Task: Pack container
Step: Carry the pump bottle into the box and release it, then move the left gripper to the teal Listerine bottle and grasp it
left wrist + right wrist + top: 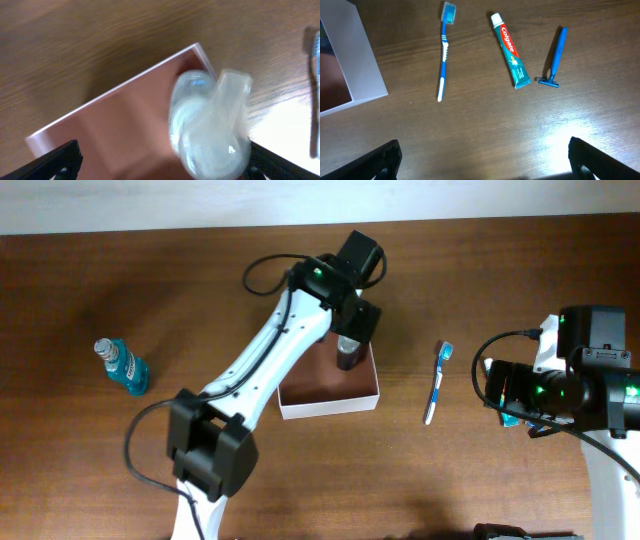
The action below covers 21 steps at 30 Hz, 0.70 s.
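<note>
Evidently our left tool spreads wide, gripping nothing, over the container so the clear bottle settles inside; right tool open too.

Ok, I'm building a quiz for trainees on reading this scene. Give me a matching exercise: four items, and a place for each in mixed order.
Items:
1 mouthwash bottle
2 toothbrush
3 razor
4 clear bottle

Places:
A on the toothpaste tube's far side from the container
B inside the container
C alone, far left in the overhead view
D between container and toothpaste tube

Pairs: 1-C, 2-D, 3-A, 4-B.
</note>
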Each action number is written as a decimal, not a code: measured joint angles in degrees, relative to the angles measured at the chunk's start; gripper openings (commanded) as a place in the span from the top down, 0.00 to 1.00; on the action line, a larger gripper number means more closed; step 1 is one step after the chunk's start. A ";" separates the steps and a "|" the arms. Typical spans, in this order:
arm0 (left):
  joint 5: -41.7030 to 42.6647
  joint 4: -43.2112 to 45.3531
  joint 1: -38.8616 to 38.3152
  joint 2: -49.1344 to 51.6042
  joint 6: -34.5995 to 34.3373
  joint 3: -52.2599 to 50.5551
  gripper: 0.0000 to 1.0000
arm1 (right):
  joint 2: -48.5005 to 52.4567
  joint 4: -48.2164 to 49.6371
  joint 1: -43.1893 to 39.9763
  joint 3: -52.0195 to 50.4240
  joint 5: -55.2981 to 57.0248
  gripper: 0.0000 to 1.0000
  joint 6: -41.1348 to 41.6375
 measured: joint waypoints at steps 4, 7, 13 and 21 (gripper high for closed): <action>-1.97 -4.87 3.54 -6.95 0.02 2.36 0.01 | 0.00 -0.07 0.00 0.02 0.00 0.01 0.02; -2.82 -8.90 10.62 -14.19 0.00 3.74 0.00 | 0.00 -0.04 0.00 0.07 0.00 0.01 0.00; -3.21 -16.35 30.42 -21.90 0.00 5.46 0.01 | 0.00 -0.04 0.00 0.11 0.00 0.01 -0.02; 2.75 -15.96 48.65 -21.00 0.20 -1.81 0.01 | 0.00 -0.07 0.00 0.09 0.00 0.01 -0.02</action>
